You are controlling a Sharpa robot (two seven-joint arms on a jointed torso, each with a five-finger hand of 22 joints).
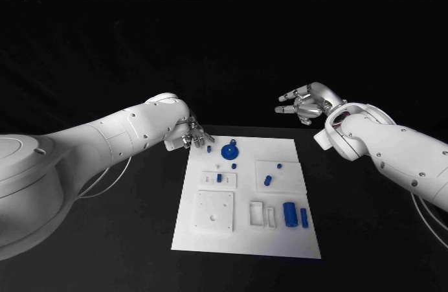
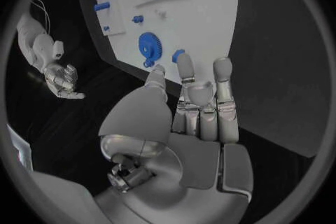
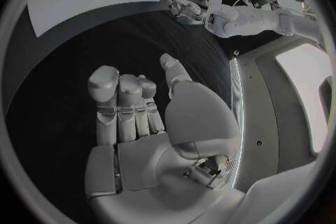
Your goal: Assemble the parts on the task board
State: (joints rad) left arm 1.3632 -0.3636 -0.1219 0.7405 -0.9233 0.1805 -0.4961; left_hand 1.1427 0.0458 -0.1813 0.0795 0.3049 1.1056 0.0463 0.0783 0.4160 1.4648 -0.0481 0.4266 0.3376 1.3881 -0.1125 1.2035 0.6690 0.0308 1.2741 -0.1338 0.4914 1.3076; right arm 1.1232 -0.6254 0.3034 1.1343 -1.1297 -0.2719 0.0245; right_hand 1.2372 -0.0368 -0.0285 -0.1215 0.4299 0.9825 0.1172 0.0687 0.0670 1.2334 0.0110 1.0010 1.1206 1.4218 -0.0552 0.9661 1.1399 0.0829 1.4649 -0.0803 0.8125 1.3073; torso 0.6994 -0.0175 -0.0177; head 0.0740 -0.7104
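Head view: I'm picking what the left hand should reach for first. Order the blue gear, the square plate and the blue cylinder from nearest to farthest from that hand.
1. Blue gear, at the board's far end, just beside the left hand.
2. Square plate, on the board's left side, toward its near end.
3. Blue cylinder, near end, right of the plate.

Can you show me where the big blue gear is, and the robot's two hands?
blue gear (image 1: pixel 230 152): head view, its round middle.
left hand (image 1: pixel 191 136): head view, its fingers.
right hand (image 1: pixel 304 103): head view, its palm.
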